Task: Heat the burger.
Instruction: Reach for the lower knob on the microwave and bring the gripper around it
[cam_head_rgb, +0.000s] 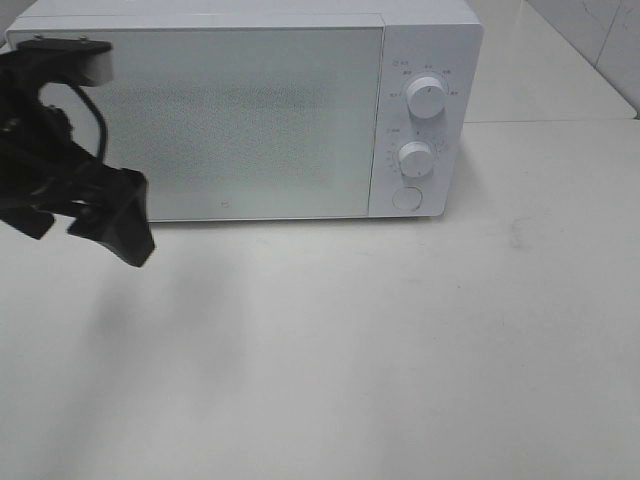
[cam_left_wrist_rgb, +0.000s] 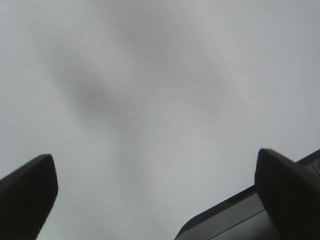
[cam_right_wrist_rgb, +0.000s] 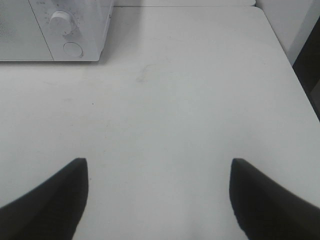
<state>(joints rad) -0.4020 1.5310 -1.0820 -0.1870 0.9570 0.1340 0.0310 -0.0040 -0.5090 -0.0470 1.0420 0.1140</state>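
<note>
A white microwave stands at the back of the pale table, its frosted door shut flat; on the panel to the right of the door sit an upper knob, a lower knob and, beneath them, a round button. The burger shows in none of the three views, so where it lies cannot be told. The black left arm hangs at the left edge of the high view, in front of the microwave's left end and above the table, casting a soft shadow on the surface below it; the left gripper is spread wide in its wrist view, one dark fingertip at either side with nothing between them, only blurred grey surface beyond. The right gripper is likewise spread wide and empty; it looks down on bare tabletop in front of the microwave's knob end, well apart from it, and it does not appear in the high view.
</note>
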